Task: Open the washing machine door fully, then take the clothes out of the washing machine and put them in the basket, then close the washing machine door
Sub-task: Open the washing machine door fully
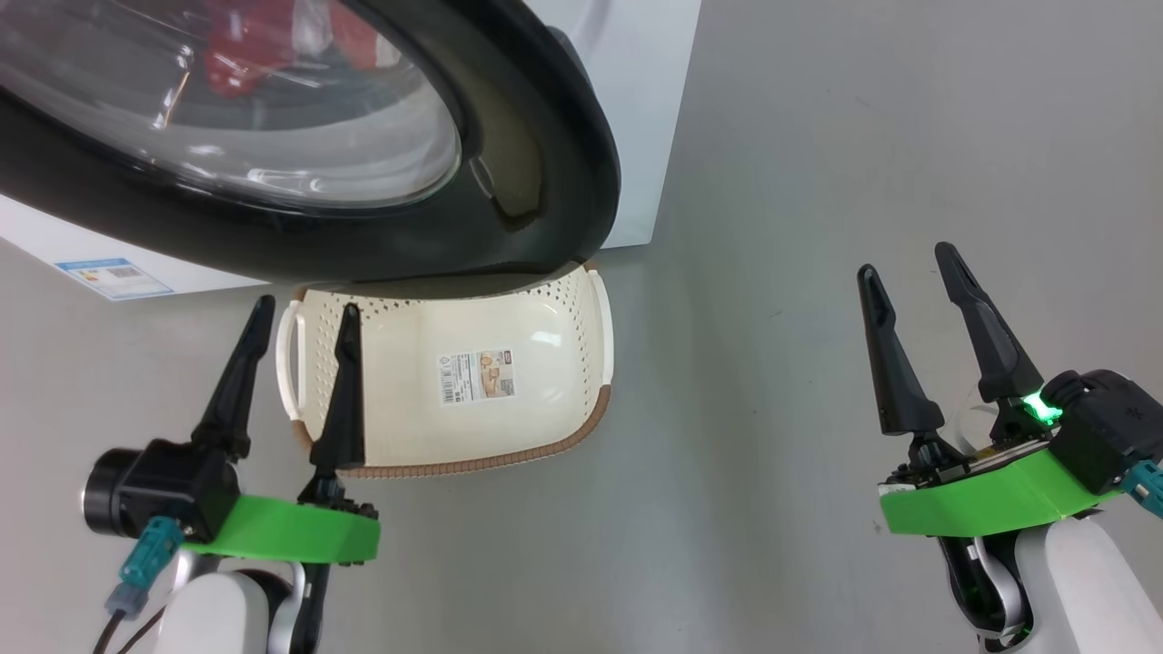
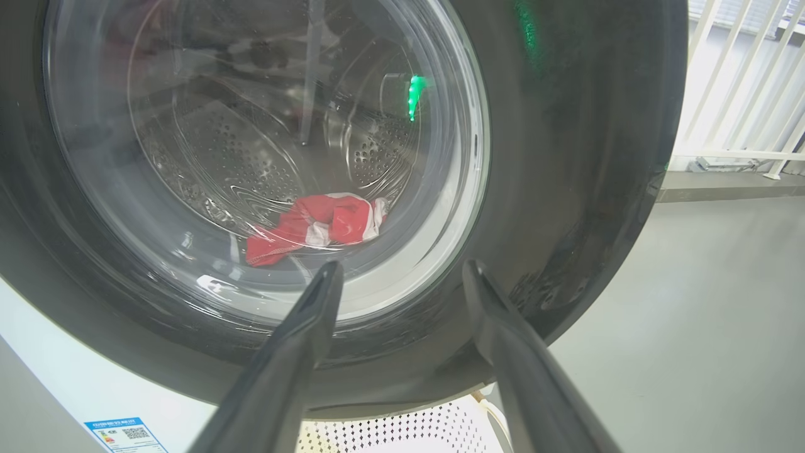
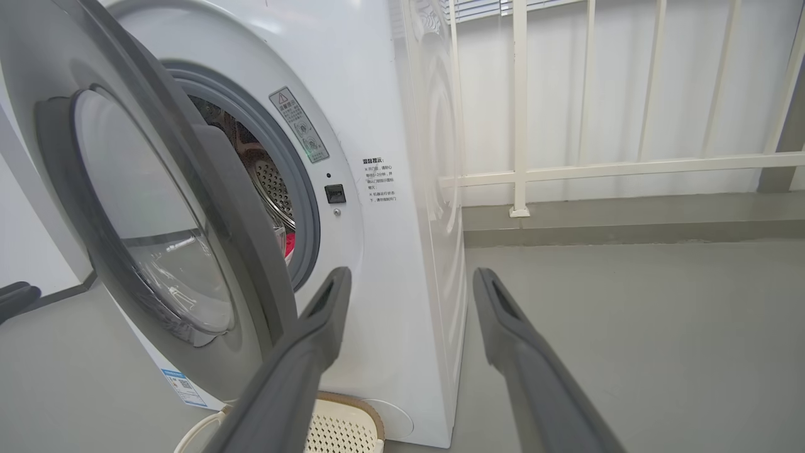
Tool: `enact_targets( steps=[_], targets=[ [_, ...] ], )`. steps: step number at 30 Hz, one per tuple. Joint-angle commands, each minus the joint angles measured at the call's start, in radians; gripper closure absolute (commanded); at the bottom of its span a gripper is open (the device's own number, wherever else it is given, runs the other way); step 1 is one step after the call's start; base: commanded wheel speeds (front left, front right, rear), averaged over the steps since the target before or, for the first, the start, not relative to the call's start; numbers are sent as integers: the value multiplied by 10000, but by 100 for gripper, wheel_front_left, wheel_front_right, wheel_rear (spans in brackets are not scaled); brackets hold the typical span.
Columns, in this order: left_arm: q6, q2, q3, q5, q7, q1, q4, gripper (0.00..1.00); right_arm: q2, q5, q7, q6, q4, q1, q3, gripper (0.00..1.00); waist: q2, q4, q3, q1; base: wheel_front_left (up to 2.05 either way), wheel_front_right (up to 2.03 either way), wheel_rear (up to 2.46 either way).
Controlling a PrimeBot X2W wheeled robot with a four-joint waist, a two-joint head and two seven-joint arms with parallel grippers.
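Locate the washing machine [image 3: 377, 107] at the far left of the scene. It is a white front-loader standing on a grey floor [image 1: 818, 136], with a white railing [image 3: 522, 126] behind it to the right.

Check the washing machine door [image 1: 545, 182]. It stands partly open, swung out from the front panel on its left side. The right wrist view shows a gap between the door and the grey rubber ring [image 3: 305, 189]. The door's black rim overhangs the far edge of the basket [image 1: 545, 300].

Find the basket on the floor, just in front of the machine and beneath the door. Nothing lies in it except a label [image 1: 476, 376] on its bottom.

Note the left gripper [image 1: 308, 304]. Its fingers are spread apart and hold nothing. In the head view they line up with the left end of the basket. In the left wrist view they point at the door glass.

Note the right gripper [image 1: 907, 259]. Its fingers are likewise apart and empty, well to the right of the basket over bare floor.

Confirm the clothes [image 2: 314, 226]. The red fabric with white trim lies at the bottom of the perforated drum [image 2: 251, 151], seen through the door glass.

A blue sticker [image 1: 114, 277] sits low on the machine front.
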Motion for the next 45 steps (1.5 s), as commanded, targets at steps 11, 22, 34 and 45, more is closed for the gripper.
enact_targets(
  steps=[11,22,34,45],
  targets=[
    [30,240,256,39,-120,40,-263,0,-22,-17,-62,50,-238,-1,325,90,0,7,64,0,0,0,0],
    [14,240,189,26,-120,-75,-281,0,-68,2028,-62,50,253,-1600,1151,100,0,81,302,0,0,0,0],
    [36,240,-50,16,-120,-225,-267,0,-138,8553,536,50,2222,-4744,2685,100,0,455,635,0,0,0,0],
    [144,240,-120,-74,-120,-504,-290,0,-214,14598,5580,50,3676,-6906,1710,100,0,861,1085,0,0,0,0]
  ],
)
